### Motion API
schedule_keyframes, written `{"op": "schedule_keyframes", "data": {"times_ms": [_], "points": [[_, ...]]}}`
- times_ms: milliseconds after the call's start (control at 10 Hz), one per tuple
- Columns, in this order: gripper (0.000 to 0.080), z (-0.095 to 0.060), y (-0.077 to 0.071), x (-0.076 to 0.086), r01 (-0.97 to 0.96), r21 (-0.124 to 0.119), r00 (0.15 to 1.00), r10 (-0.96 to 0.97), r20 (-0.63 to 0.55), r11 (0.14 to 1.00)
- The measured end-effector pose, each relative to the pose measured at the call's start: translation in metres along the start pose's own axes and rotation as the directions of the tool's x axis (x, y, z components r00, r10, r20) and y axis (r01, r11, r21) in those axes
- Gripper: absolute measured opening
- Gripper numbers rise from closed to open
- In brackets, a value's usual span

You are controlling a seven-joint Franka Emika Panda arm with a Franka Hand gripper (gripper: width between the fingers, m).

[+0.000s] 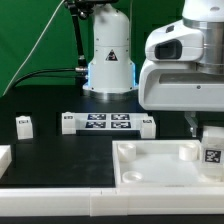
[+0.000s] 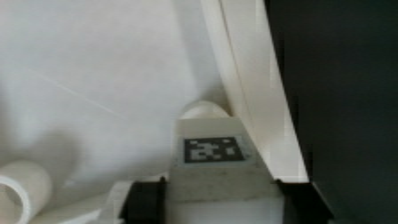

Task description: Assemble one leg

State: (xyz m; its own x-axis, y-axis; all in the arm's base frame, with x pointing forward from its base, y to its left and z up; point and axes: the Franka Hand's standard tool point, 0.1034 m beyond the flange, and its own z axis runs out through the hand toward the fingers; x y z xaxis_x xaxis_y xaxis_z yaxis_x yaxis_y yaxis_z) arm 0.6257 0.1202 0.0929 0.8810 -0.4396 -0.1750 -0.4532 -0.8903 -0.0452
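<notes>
My gripper is shut on a leg, a small white block with a black-and-white tag. It holds the leg over the white tray, at the tray's end on the exterior view's right. In the wrist view the leg sits between the two dark fingers of the gripper, tag facing the camera. Its far end is close to the tray's rim. I cannot tell whether it touches the tray floor. A second leg stands on the black table at the exterior view's left.
The marker board lies behind the tray at mid table. The robot's white base stands behind it. A white part shows at the left edge. A rounded white shape rises from the tray floor in the wrist view.
</notes>
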Motion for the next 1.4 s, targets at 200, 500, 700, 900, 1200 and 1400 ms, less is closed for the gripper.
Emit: {"op": "schedule_keyframes", "data": {"times_ms": [200,500,700,900,1200,1400], "points": [[0.0290,-0.0001,-0.0013,-0.0004,-0.265,0.016,0.964,0.266,-0.002,0.964],[0.0290,0.0002,-0.0041,-0.0008,-0.547,0.020,0.837,0.547,-0.007,0.837],[0.0290,0.0005,-0.0062,-0.0014,-0.663,0.026,0.748,0.664,-0.015,0.748],[0.0383,0.0011,-0.0065,-0.0015,-0.611,0.025,0.791,0.611,-0.017,0.791],[0.0612,0.0059,-0.0027,-0.0004,-0.394,0.011,0.919,0.394,-0.022,0.919],[0.0648,0.0092,-0.0009,-0.0001,-0.153,0.002,0.988,0.153,-0.020,0.988]]}}
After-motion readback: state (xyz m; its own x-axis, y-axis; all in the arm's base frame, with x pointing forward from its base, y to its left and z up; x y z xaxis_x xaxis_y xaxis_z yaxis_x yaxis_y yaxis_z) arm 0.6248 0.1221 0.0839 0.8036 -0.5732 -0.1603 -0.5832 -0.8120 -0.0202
